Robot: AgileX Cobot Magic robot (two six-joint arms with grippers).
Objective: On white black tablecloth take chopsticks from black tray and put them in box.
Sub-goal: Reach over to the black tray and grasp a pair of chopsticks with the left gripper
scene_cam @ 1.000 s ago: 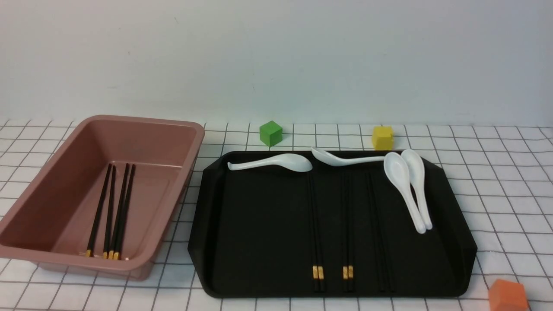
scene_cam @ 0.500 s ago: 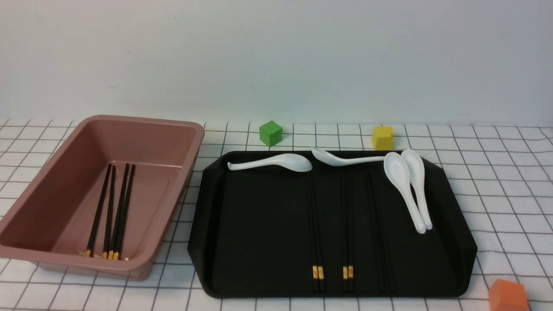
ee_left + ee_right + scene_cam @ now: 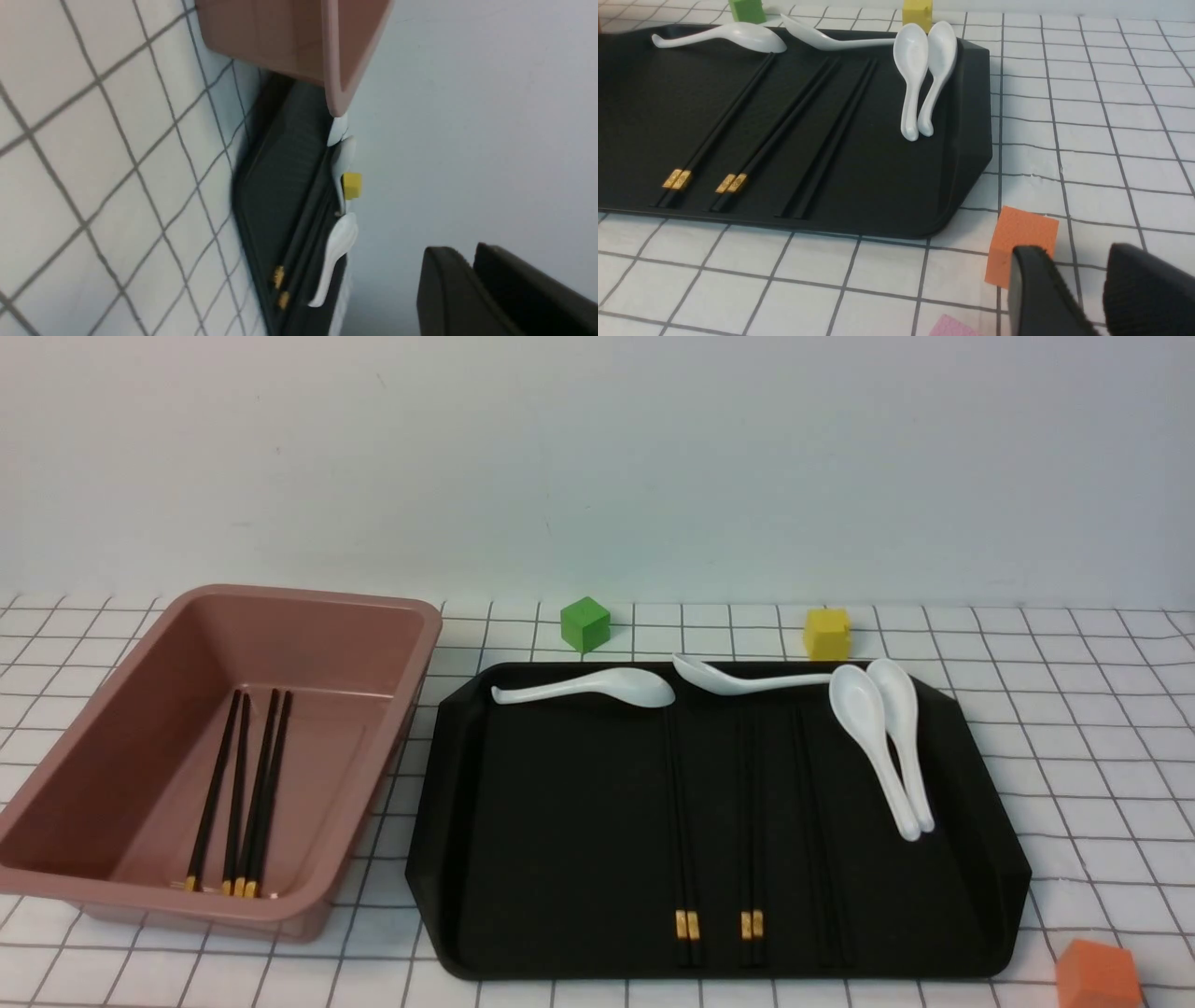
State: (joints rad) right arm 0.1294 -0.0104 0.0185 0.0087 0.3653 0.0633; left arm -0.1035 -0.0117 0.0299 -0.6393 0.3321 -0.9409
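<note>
The black tray [image 3: 560, 821] lies mid-table on the gridded tablecloth [image 3: 1074, 728]. Three pairs of black chopsticks [image 3: 684, 831] lie side by side in it; two pairs show gold bands at the near end. They also show in the right wrist view [image 3: 780, 126]. The pink box [image 3: 373, 709] stands left of the tray and holds several chopsticks [image 3: 238, 793]. Neither gripper shows in the front view. My left gripper [image 3: 462, 254] is part open and empty, near the box's corner [image 3: 299, 37]. My right gripper [image 3: 1078, 261] is open and empty, off the tray's near right corner.
Several white spoons [image 3: 878, 737] lie along the tray's far and right sides. A green cube [image 3: 584, 623] and a yellow cube [image 3: 827, 633] stand behind the tray. An orange cube [image 3: 1020, 238] sits just beyond my right gripper; a pink scrap [image 3: 955, 327] lies below it.
</note>
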